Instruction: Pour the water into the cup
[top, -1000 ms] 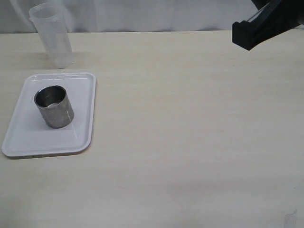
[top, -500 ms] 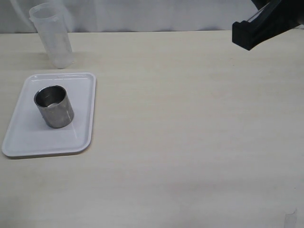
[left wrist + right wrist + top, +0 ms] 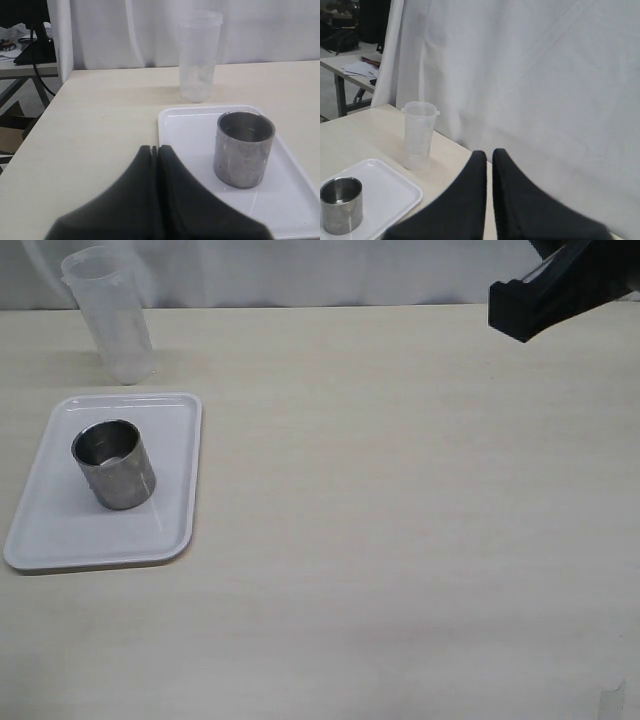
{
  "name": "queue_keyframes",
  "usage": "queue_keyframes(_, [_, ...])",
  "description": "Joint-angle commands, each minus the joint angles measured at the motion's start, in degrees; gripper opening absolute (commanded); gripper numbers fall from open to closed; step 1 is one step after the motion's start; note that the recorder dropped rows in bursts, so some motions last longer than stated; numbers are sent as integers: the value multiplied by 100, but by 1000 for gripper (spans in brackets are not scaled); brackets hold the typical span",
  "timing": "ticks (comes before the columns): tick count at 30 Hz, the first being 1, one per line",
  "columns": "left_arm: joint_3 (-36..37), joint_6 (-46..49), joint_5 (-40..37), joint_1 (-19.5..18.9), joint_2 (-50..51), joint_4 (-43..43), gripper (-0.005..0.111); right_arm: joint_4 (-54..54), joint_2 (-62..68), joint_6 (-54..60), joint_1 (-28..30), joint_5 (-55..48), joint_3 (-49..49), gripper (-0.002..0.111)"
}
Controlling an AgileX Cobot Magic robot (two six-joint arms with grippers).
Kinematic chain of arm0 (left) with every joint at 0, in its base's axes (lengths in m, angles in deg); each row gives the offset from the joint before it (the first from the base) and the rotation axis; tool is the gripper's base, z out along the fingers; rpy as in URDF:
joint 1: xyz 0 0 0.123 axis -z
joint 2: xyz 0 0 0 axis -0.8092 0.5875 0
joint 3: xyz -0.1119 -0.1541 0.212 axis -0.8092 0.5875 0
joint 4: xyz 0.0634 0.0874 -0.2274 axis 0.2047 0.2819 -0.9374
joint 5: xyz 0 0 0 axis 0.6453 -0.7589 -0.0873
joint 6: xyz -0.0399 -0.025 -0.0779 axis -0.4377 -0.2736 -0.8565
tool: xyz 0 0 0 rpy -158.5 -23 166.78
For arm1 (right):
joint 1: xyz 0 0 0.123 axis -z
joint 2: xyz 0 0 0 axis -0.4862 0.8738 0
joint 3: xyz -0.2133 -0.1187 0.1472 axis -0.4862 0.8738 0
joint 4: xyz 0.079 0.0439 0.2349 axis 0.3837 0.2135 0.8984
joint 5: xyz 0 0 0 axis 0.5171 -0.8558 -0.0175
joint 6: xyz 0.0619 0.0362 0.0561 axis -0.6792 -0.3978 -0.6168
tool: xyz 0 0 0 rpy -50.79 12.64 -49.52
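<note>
One cup [image 3: 113, 463] upright on white tray [image 3: 170, 530], exterior view, left side; beaker [image 3: 108, 315] just beyond it, far left. Left wrist view: left gripper [image 3: 157, 149] clenched, empty, near tray. Right wrist view: right gripper [image 3: 489, 154] pinched closed, empty, raised.

There is one shiny metal cup [image 3: 113, 464]. There is one tall see-through plastic beaker [image 3: 108, 315]. There is one white tray [image 3: 170, 510]. There is one big pale table [image 3: 400, 520]. There is one white curtain [image 3: 300, 270]. There are two black grippers: one left gripper [image 3: 157, 150] and one right gripper [image 3: 489, 154].
</note>
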Motion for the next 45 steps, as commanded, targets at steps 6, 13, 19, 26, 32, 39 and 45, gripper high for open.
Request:
queue_keyframes(6, [16,4,-5,4,-13,-16,0,2649,-33,2816,13,105,30,4])
queue_keyframes(13, [16,4,-5,4,-13,-16,0,5160,-33,5453,13,353,134,4])
queue_keyframes(19, [16,4,-5,4,-13,-16,0,6222,-92,7380,13,1402,756,4])
queue_keyframes(26, [16,4,-5,4,-13,-16,0,8696,-506,9827,13,2580,1976,4])
queue_keyframes(32, [16,4,7,4,-13,-16,0,8800,-1551,9962,78,2583,2987,4])
queue_keyframes(39, [16,4,7,4,-13,-16,0,9295,-2600,9938,480,2634,3985,4])
queue_keyframes(45, [16,4,7,4,-13,-16,0,9641,-3337,9965,575,2634,4531,4])
